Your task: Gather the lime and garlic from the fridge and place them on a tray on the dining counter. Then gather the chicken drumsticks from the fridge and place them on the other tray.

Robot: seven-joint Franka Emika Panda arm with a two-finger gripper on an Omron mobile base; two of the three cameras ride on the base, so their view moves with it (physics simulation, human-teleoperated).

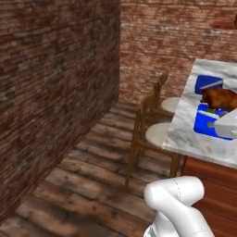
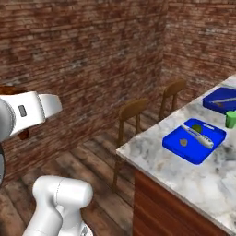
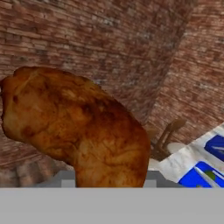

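A chicken drumstick [image 3: 78, 127] sits right at the pincer, looming large in the hand view: its reddish-brown roasted skin rises from between the finger bases at the bottom edge, the thick end swelling up and to the left. The fingertips themselves are hidden behind the meat, but the pincer is clamped on the drumstick, with the jaws held partly apart by its bulk.

In the left base view the same drumstick [image 1: 220, 97] is seen against the worktop [image 1: 194, 134], a white-grey marble top on a reddish-brown wooden side, at the right edge of the picture; the white hand of the arm shows just below and to the right of it. The meat is well short of the two blue trays and only lines up with them in this view: the far tray [image 1: 208, 84] shows above it and the near tray [image 1: 206, 121] below it.

The right base view gives the trays from the other side. The near tray [image 2: 196, 139] lies close to the worktop's edge and carries a dark green lime [image 2: 197, 127], a small brownish item [image 2: 184, 143] that may be the garlic, and a long pale object lying across it. The far tray [image 2: 221, 99] lies further along the worktop, with a light green cup [image 2: 231, 119] standing between the two trays. Two wooden stools [image 2: 138, 115] stand along the worktop's side, on a plank floor before brick walls.
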